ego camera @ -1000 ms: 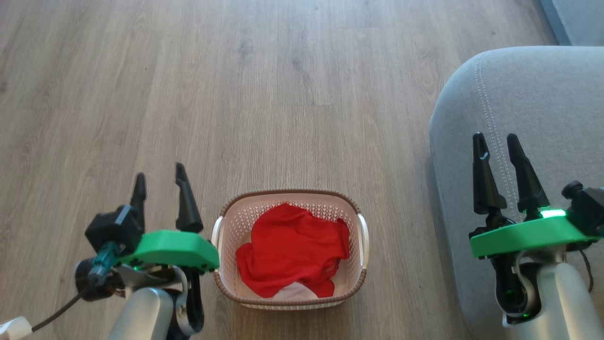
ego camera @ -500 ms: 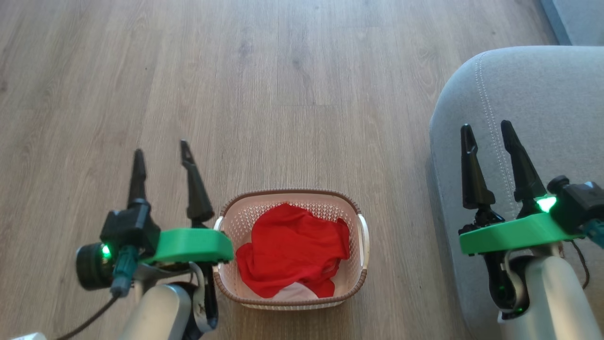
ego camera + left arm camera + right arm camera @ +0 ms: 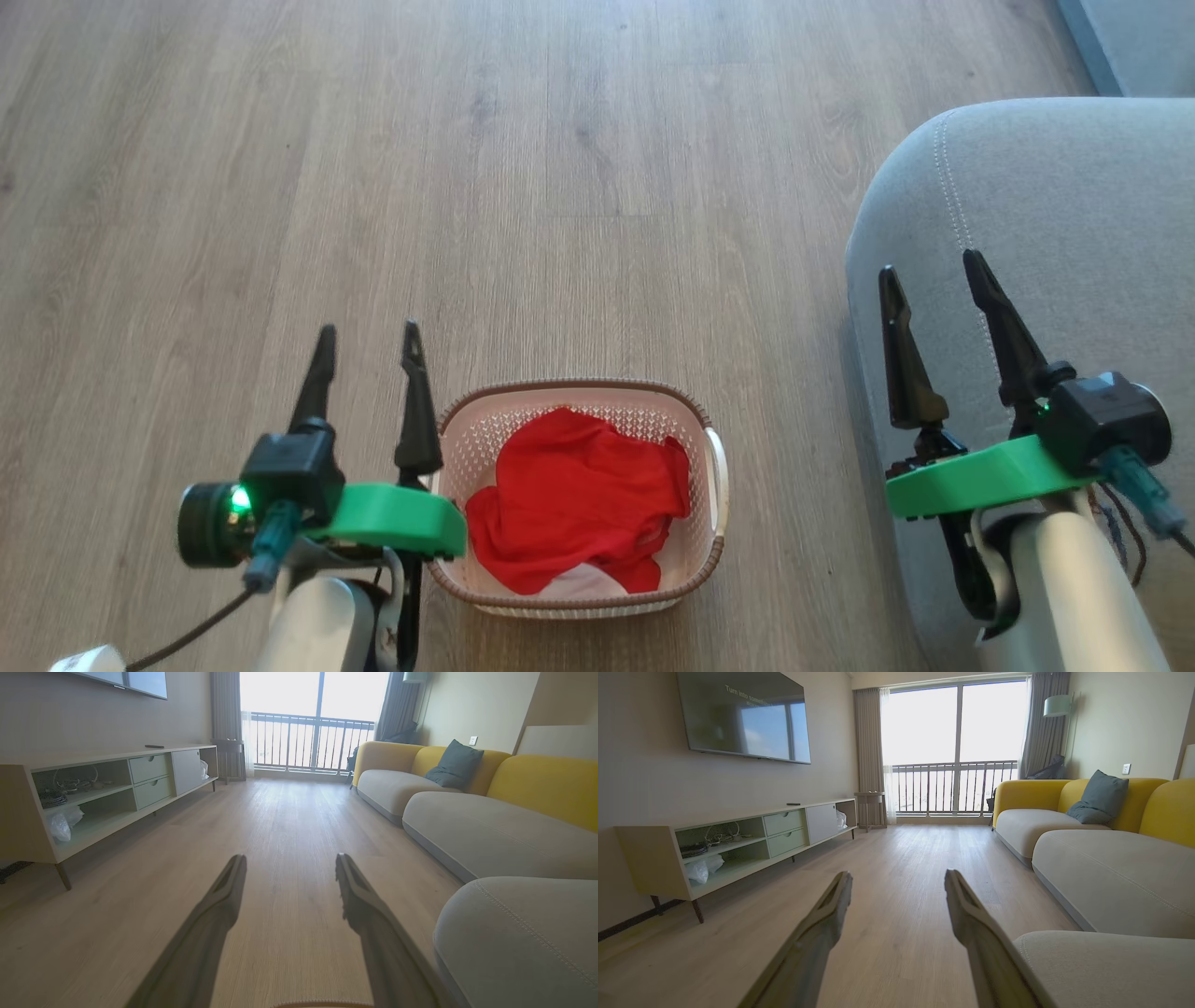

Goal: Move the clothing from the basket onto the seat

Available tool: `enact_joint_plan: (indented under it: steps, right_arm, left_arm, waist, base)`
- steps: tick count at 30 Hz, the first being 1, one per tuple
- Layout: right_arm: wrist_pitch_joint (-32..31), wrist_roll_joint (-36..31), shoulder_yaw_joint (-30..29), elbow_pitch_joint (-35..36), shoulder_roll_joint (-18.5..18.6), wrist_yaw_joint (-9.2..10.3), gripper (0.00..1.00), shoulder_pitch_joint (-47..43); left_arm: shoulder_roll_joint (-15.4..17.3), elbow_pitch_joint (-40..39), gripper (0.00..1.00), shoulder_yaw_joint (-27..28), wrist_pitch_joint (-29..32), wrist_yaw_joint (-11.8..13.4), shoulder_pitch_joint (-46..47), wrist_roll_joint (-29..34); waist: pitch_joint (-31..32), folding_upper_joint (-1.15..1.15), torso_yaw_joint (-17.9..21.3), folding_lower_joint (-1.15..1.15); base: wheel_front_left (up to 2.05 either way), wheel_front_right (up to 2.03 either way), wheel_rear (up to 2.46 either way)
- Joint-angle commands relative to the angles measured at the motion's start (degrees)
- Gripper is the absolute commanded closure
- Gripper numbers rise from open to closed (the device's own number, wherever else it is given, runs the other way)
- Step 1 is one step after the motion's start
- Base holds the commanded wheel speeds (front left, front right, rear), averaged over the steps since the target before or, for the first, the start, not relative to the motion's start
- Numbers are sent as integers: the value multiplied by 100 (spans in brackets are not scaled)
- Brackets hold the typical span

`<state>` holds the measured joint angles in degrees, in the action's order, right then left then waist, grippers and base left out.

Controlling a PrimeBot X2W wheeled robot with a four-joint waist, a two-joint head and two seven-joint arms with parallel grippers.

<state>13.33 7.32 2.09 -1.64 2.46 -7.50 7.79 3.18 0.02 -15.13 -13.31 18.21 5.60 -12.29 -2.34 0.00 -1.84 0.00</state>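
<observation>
The bright-red clothing (image 3: 579, 499) lies bunched in the cream basket (image 3: 695, 439) on the wooden floor, a white patch showing at its near edge. My left gripper (image 3: 368, 347) hovers open just left of the basket, fingers pointing away from me. The grey seat (image 3: 1055, 215) fills the right side, and my right gripper (image 3: 929, 271) stands open over its left edge. In the left wrist view the open left gripper (image 3: 289, 863) points down the room, with the seat (image 3: 518, 938) at the lower right. The right wrist view shows the open right gripper (image 3: 899, 877) beside the seat (image 3: 1106, 966).
Wooden floor (image 3: 523, 168) stretches ahead of the basket. A long grey and yellow sofa (image 3: 1101, 858) runs along the right wall. A low TV cabinet (image 3: 738, 844) stands on the left, with a balcony window at the far end.
Both grippers have shifted inward: the left one rightward up to the basket's left rim, the right one leftward over the seat's edge. Both stayed open. The head view has tilted slightly.
</observation>
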Motion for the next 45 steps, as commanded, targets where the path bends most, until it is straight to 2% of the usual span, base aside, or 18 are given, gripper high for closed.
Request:
enact_joint_plan:
  steps: [1, 4, 9, 13, 18, 36, 45]
  right_arm:
    - [109, -189, 155, 156, 53, 1, 0, 195]
    - [159, -451, 200, 0, 53, 1, 0, 165]
    - [167, -532, 240, -514, 56, 1, 0, 146]
    - [167, -525, 258, -689, 55, 1, 0, 183]
    - [167, -496, 228, -860, 53, 1, 0, 210]
    - [167, -604, 176, -1045, 58, 1, 0, 289]
    - [167, -677, 23, -1096, 161, 1, 0, 407]
  left_arm:
    - [-24, -67, 0, 118, -111, -120, 137, 188]
    - [-27, 121, 0, 36, -162, -260, 133, 197]
    - [-29, 428, 0, -65, -169, -477, 109, 12]
    - [-29, 730, 0, -185, -169, -580, 72, 175]
    - [-29, 900, 0, -207, -169, -671, 35, -89]
    - [-30, 1038, 0, -112, -169, -792, 53, -391]
    - [-30, 1286, 0, -281, -169, -741, 327, -446]
  waist:
    - [1, 0, -1, 0]
    - [-4, 0, -3, 0]
    - [-26, 0, 2, 0]
    - [-20, 0, 21, 0]
    - [-12, 0, 40, 0]
    - [-156, 0, 117, 0]
    - [-766, 0, 196, 0]
  base:
    - [0, 0, 0]
    - [0, 0, 0]
    - [0, 0, 0]
    - [0, 0, 0]
    - [0, 0, 0]
    - [0, 0, 0]
    - [0, 0, 0]
